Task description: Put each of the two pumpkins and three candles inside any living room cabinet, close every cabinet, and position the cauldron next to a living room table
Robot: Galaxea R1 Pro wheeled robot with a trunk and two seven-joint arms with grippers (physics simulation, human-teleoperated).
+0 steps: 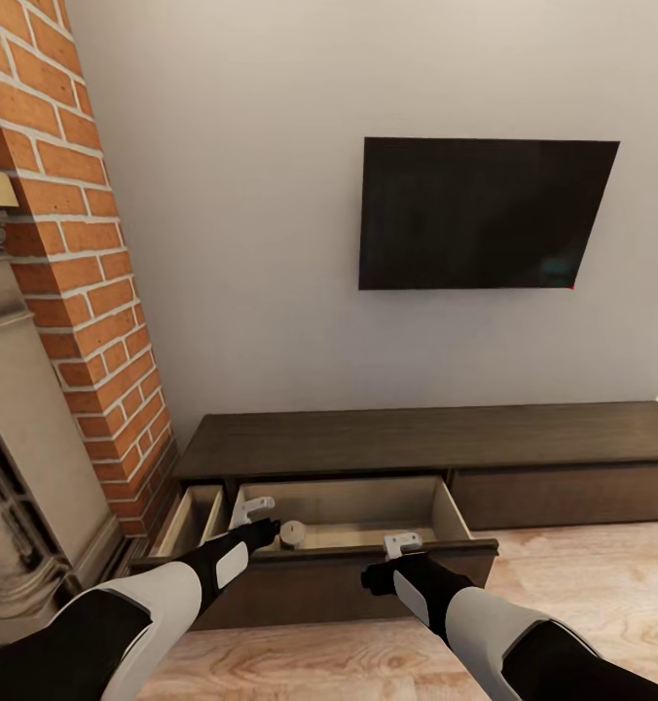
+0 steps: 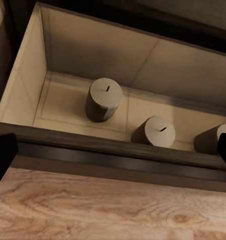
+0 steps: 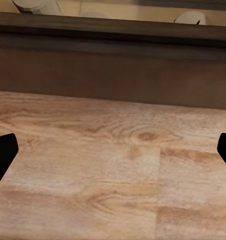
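The cabinet (image 1: pixel 426 440) is a long, low dark-brown unit under the wall TV, with a wide drawer (image 1: pixel 363 506) pulled out and showing its beige inside. Three cream candles stand upright in that drawer: one (image 2: pixel 103 99), a second (image 2: pixel 155 131) and a third (image 2: pixel 213 139) part hidden by a fingertip. My left gripper (image 1: pixel 256 508) hangs open over the drawer's left end, holding nothing. My right gripper (image 1: pixel 402 543) is open just above the drawer's front panel (image 3: pixel 113 65), over the floor. The pumpkins, the cauldron and the table are out of view.
A narrow drawer (image 1: pixel 188 521) at the cabinet's left end also stands open. A brick chimney with a stone fireplace (image 1: pixel 76 292) rises close on the left. The black TV (image 1: pixel 480 214) hangs on the wall. Wooden floor (image 1: pixel 582 584) stretches to the right.
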